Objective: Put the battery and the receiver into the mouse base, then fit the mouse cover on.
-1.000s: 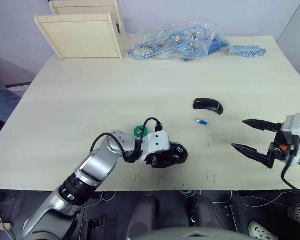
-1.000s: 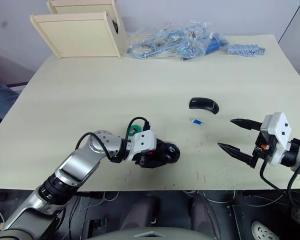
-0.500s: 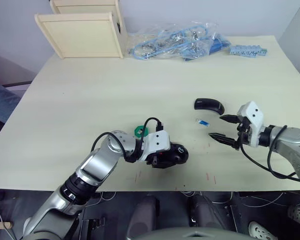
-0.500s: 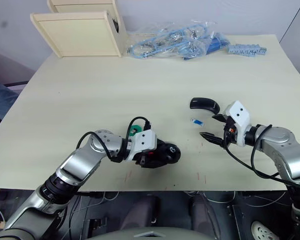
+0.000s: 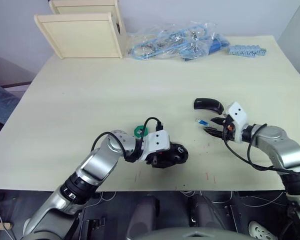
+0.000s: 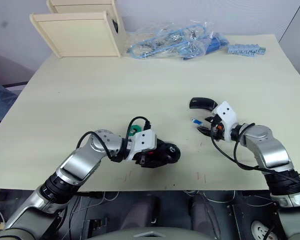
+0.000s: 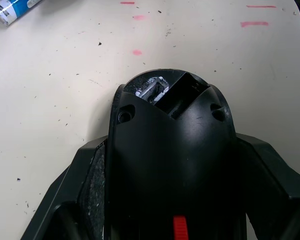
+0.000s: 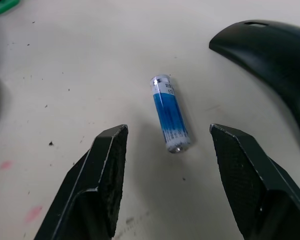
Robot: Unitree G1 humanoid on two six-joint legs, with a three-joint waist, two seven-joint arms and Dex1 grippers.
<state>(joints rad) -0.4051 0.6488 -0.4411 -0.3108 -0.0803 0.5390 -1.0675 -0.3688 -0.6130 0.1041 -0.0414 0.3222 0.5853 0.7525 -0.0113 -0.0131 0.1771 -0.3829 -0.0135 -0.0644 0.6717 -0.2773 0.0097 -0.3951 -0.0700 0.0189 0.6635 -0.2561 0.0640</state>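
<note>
Battery [image 8: 169, 113] is lying on the table [image 5: 115, 90] beside the mouse cover [image 5: 208, 104], and the right gripper [image 8: 170, 165], having swung in within the last second, is now straddling it partly open, gripping nothing. Left gripper [image 5: 162, 159] is clamping the mouse base [image 7: 172, 155], so pickup looks imminent.

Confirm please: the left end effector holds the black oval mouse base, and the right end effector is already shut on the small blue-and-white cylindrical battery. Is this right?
Not quite. The right end effector is open: in the right wrist view the small blue-and-white cylindrical battery lies on the table between its spread fingers, touching neither. The left end effector does hold the black oval mouse base.
</note>
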